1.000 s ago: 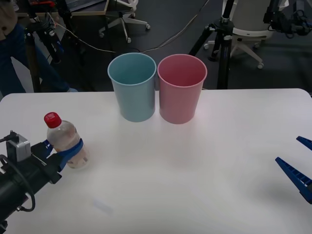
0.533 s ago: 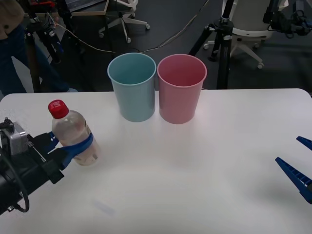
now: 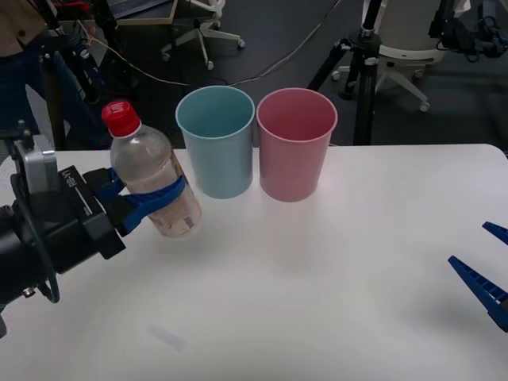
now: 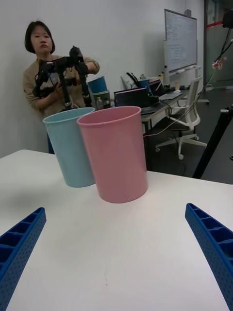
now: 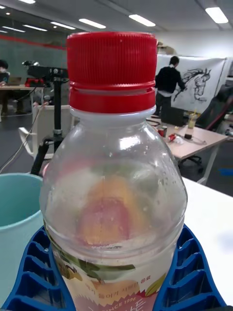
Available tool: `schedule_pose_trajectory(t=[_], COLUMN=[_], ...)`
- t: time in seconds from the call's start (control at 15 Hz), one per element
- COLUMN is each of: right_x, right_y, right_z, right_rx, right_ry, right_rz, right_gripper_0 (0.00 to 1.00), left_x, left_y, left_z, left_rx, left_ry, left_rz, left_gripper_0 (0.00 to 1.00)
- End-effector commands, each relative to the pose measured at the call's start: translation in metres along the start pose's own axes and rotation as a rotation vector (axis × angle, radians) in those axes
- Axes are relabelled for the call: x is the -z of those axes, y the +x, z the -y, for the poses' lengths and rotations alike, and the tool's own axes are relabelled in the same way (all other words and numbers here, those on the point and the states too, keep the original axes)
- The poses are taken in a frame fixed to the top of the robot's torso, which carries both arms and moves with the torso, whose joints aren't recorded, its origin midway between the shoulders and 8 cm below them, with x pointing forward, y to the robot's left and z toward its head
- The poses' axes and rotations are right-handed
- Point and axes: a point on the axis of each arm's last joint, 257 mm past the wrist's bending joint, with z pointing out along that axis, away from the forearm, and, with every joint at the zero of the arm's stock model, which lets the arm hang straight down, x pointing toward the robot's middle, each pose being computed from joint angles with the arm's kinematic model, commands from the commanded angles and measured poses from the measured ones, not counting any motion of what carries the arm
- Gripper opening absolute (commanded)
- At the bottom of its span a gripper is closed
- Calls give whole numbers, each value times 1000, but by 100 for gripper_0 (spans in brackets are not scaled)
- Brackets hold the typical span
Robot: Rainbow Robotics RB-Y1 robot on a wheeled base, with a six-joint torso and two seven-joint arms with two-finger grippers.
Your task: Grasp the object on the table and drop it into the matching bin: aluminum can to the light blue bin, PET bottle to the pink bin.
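A wide white table (image 3: pixel 333 270) with rounded corners fills the foreground; behind its far edge lies a dark floor with office chairs, tripods and cables. At the middle of the far edge stand two bucket-shaped bins, touching side by side: the light blue bin (image 3: pixel 216 143) on the left, the pink bin (image 3: pixel 295 144) on the right. What can be seen of their insides looks empty. Near the table's left edge, the left gripper (image 3: pixel 147 202) is clenched around the PET bottle (image 3: pixel 152 176), holding it lifted off the table, upright, just left of the light blue bin. The right gripper (image 3: pixel 486 274) rests by the right edge, fingers spread apart, grasping nothing.
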Motion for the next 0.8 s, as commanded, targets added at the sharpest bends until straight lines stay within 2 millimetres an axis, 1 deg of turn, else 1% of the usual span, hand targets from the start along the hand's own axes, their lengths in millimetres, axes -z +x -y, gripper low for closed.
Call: schedule_pose_trajectory(t=[0.07,0.2,0.27,0.4,0.67,0.8], right_x=[0,0,0,0,0,0], right_y=[0,0,0,0,0,0], right_z=[0,0,0,0,0,0], right_rx=[0,0,0,0,0,0], right_ry=[0,0,0,0,0,0], right_rz=[0,0,0,0,0,0], right_gripper_0=[100,100,100,100,100,100], left_x=[-25,-46,-62,-86,-133,-157], left_y=[-17,-20,-23,-28,-48,-53], left_z=[7,10,10,7,-14,-25], left_rx=[-21,-16,-20,-15,-14,7], left_ry=[53,84,112,150,177,171], left_rz=[-6,-12,-12,-12,-18,-11], left_gripper_0=[0,0,0,0,0,0])
